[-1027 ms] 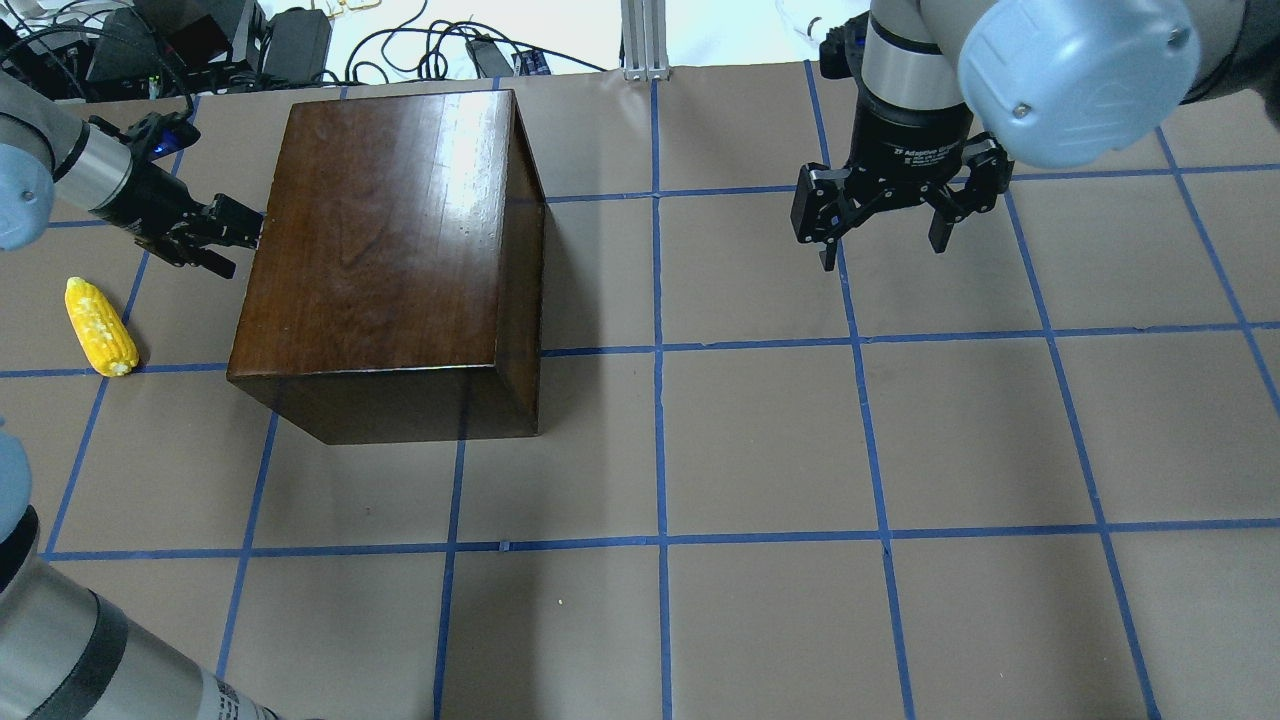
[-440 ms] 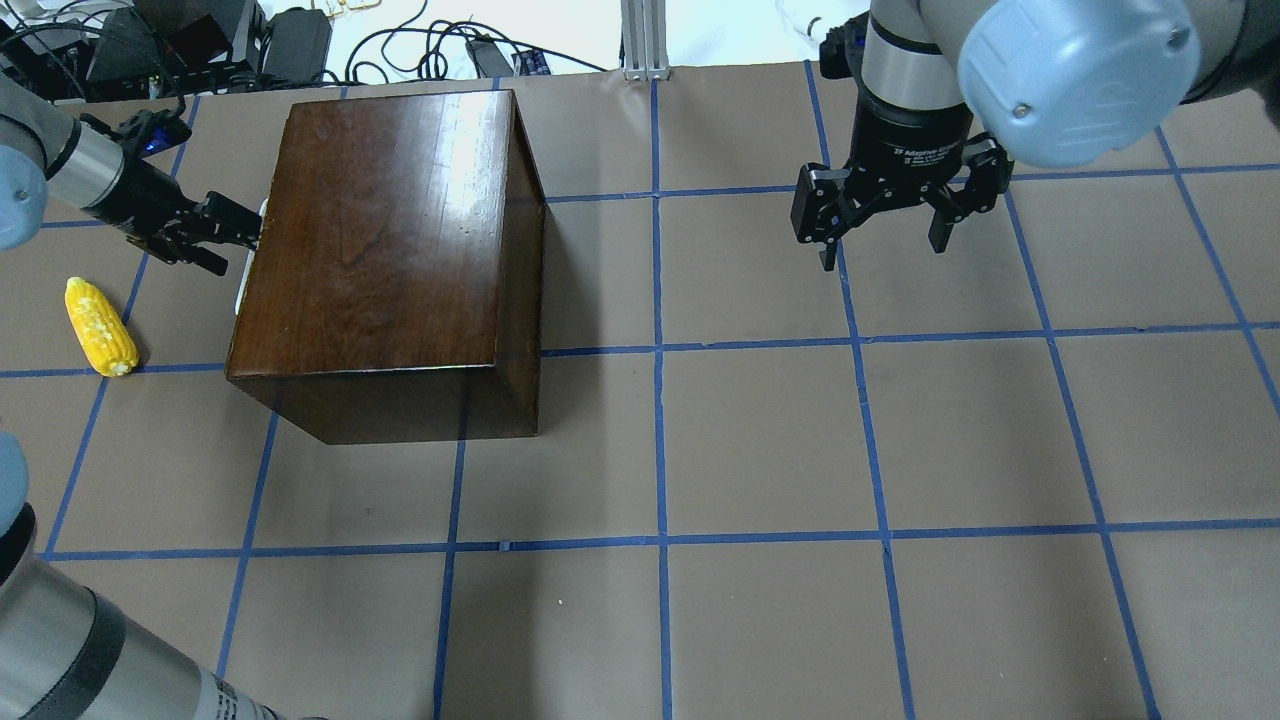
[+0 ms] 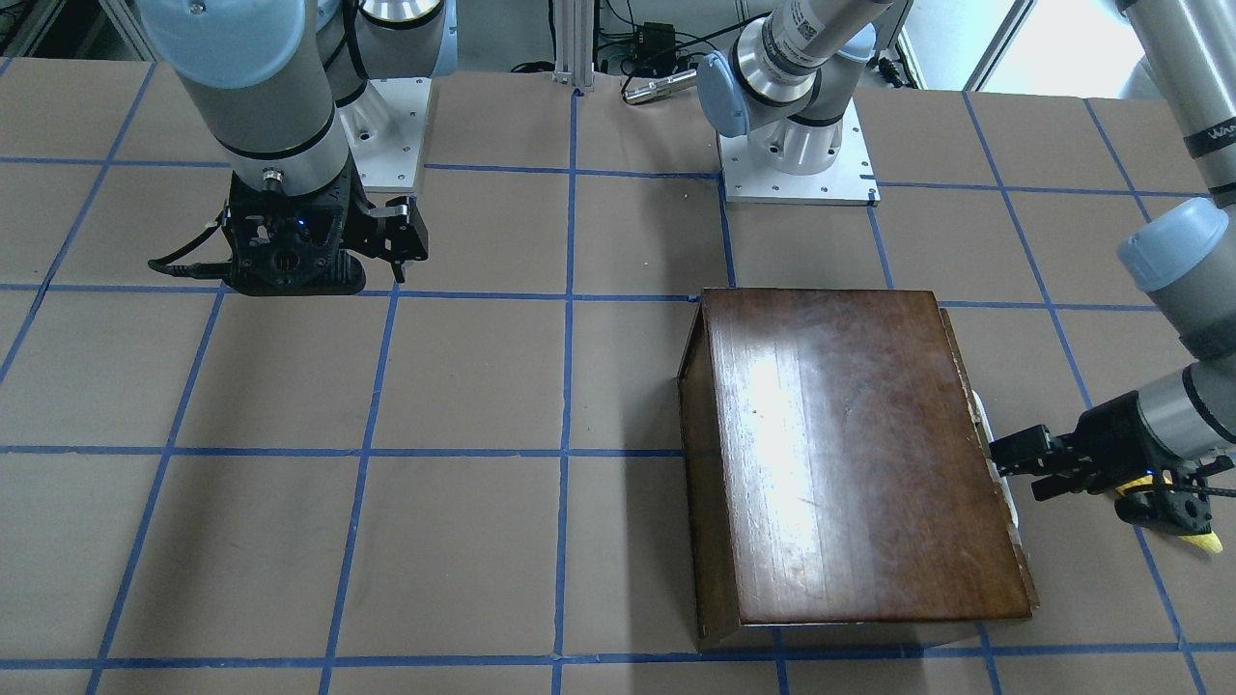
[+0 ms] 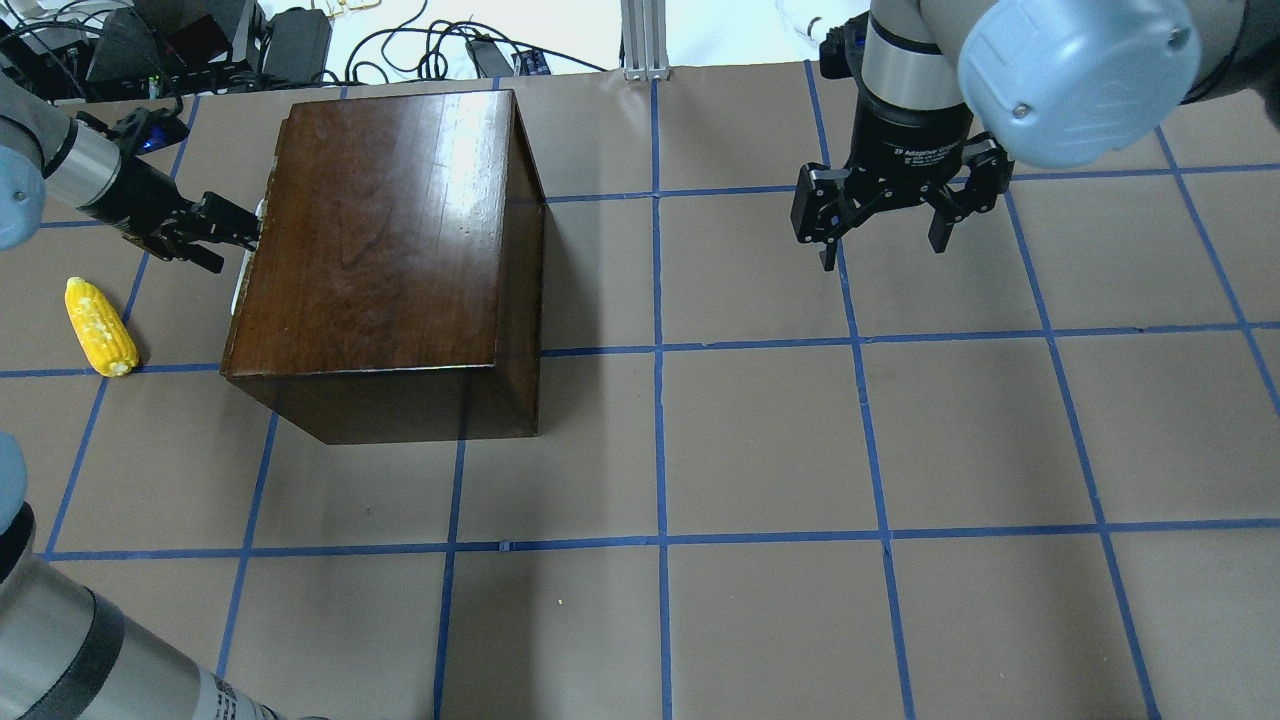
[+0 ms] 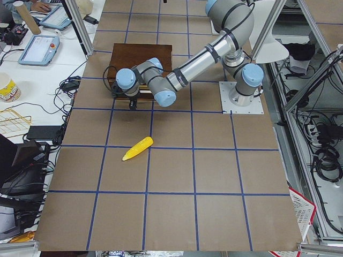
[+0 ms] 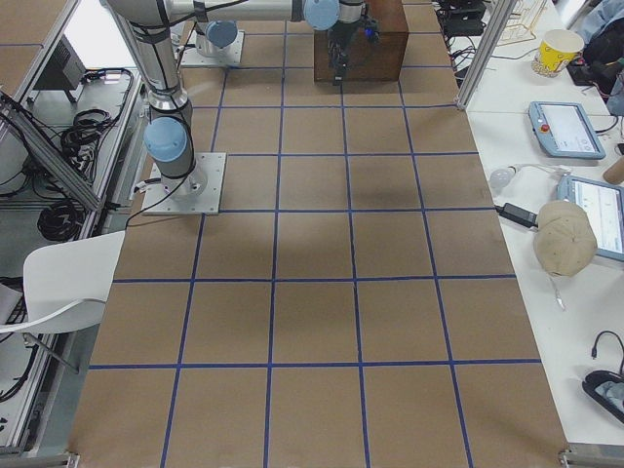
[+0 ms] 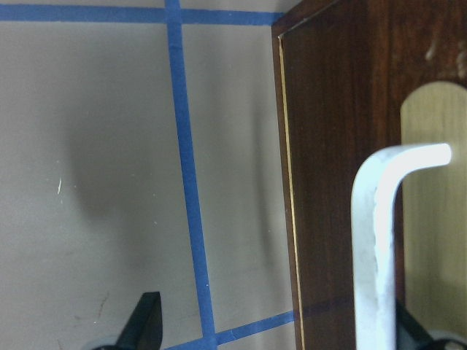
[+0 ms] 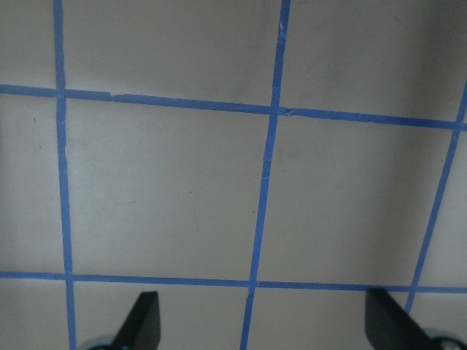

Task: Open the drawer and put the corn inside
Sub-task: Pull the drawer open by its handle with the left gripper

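- Left wrist view: the drawer's (image 7: 328, 182) dark front fills the right of the frame. Its white handle (image 7: 373, 240) stands between the spread fingers of the left gripper (image 7: 277, 324), close to the right-hand one.
- Overhead view: the corn (image 4: 100, 327) lies at far left, just below and left of that gripper (image 4: 225, 238), its long axis running up and down the frame. The box (image 4: 390, 230) sits to its right.
- Front-facing view: the right gripper (image 3: 386, 246), also spread, hangs at upper left, well apart; the left arm looks nearer for both jobs.
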Motion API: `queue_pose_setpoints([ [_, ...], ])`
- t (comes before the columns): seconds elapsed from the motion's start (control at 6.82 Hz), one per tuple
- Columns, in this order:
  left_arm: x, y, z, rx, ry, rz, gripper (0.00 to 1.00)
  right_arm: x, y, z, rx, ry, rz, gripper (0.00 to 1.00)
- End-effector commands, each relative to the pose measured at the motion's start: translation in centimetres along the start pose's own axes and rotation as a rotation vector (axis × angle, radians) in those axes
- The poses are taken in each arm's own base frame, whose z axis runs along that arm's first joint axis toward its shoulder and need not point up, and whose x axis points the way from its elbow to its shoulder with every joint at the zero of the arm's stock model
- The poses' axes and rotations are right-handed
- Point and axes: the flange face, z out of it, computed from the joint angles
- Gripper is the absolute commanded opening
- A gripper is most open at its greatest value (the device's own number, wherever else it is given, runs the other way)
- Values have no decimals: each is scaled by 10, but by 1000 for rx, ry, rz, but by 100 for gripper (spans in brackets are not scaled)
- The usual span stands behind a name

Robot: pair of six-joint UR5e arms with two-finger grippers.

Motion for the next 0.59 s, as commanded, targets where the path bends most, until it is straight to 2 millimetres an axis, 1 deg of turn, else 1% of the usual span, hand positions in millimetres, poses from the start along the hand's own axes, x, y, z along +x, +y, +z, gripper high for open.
queue_pose_setpoints([
  [0.0, -24, 8, -7, 15, -6, -25, 100, 0, 0, 0, 0, 0, 0, 100],
  [0.15, -25, 8, -10, 12, -21, -23, 100, 0, 0, 0, 0, 0, 0, 100],
  [0.29, -26, 4, -18, 21, -35, -20, 100, 0, 0, 0, 0, 0, 0, 100],
  [0.44, -29, 3, -19, 21, -37, -20, 100, 0, 0, 0, 0, 0, 0, 100],
])
